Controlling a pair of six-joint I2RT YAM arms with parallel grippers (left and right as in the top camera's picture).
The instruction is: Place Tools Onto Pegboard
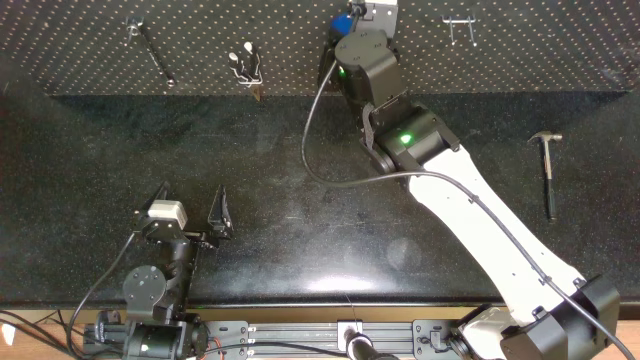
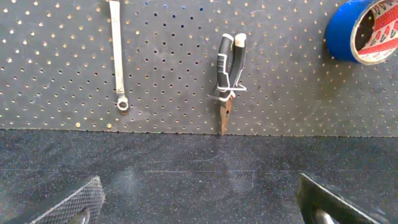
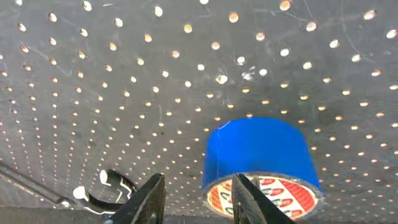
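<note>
Right gripper [image 3: 199, 180] stands at the far pegboard [image 1: 500, 60], fingers parted astride the blue tape roll [image 3: 261, 149]; left gripper [image 2: 200, 180] sits near-left, unclenched.

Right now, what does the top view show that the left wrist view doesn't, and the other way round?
Top view's extras: a hammer lying on the table at the right, a bare double hook on the pegboard, and the right arm reaching up to the board. Left wrist view's extra: the red-and-white printed core of the blue tape. Shared: the wrench and pliers hanging on the pegboard, the blue tape itself, and the left gripper, fingers apart.
</note>
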